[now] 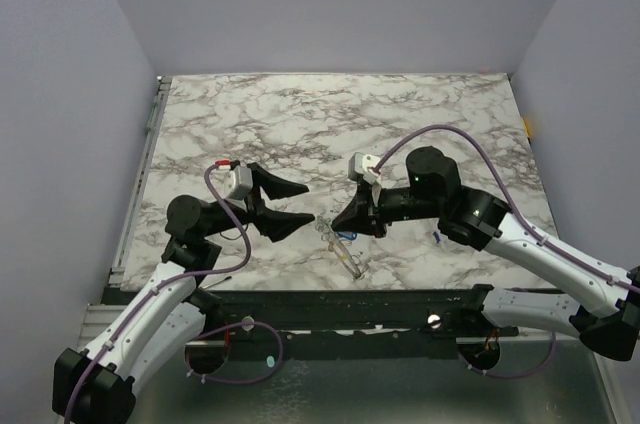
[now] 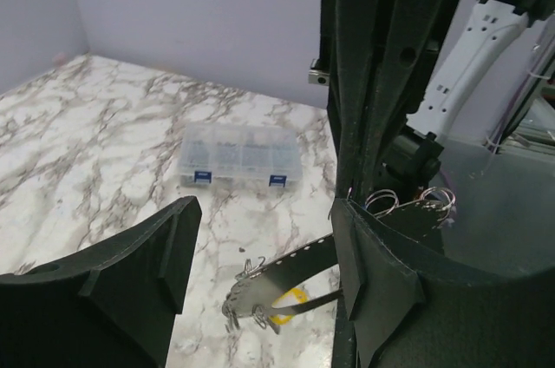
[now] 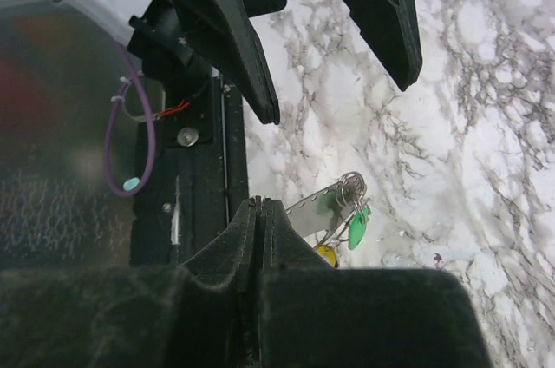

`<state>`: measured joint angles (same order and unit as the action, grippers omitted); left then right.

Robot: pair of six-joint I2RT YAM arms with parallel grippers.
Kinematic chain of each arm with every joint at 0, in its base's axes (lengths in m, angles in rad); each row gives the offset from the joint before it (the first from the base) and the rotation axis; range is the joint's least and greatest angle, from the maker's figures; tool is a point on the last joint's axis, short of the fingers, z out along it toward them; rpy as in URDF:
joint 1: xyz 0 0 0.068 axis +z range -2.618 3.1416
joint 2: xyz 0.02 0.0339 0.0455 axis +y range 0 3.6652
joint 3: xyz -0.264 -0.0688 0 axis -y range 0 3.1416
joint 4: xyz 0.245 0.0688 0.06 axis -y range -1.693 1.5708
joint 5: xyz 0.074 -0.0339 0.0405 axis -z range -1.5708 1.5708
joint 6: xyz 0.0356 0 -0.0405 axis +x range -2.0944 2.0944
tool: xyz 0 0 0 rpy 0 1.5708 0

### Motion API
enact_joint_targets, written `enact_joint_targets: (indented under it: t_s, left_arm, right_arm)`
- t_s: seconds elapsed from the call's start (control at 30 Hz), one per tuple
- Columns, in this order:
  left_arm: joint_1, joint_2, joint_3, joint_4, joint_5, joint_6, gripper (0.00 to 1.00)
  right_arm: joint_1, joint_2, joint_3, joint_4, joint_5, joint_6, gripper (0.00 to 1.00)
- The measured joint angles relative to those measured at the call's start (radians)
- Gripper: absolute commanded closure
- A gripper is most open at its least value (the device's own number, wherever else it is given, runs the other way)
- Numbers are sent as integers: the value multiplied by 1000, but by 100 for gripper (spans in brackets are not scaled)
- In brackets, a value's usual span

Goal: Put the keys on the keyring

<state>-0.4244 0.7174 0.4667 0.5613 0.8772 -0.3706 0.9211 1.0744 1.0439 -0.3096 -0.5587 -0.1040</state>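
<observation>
Top view: the left gripper [image 1: 308,202] has its jaws spread wide and holds nothing, the right gripper [image 1: 336,227] is fully closed, and the keyring [image 1: 342,252] sits just beside both tips. Left wrist view: a yellow key [image 2: 299,296] hangs at the ring, with a clear box [image 2: 241,155] on the table [image 2: 104,134] beyond. Right wrist view: a green key [image 3: 357,229] hangs on the ring beside the closed jaws; whether they pinch the ring cannot be told.

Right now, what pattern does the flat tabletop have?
White marble tabletop with grey veins; top external view.

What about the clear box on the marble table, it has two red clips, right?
Not quite. The clear box on the marble table has two blue clips, not red ones. The left wrist view shows it.
</observation>
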Motion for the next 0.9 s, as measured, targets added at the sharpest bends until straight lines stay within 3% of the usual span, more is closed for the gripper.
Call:
enact_joint_targets:
  t_s: [0.37, 0.9]
  left_arm:
    - [-99, -19, -92, 330, 91, -102, 34]
    - [-259, 165, -15, 386, 288, -73, 42]
  right_arm:
    - [0, -43, -1, -92, -134, -37, 99]
    - [0, -69, 95, -231, -259, -74, 99]
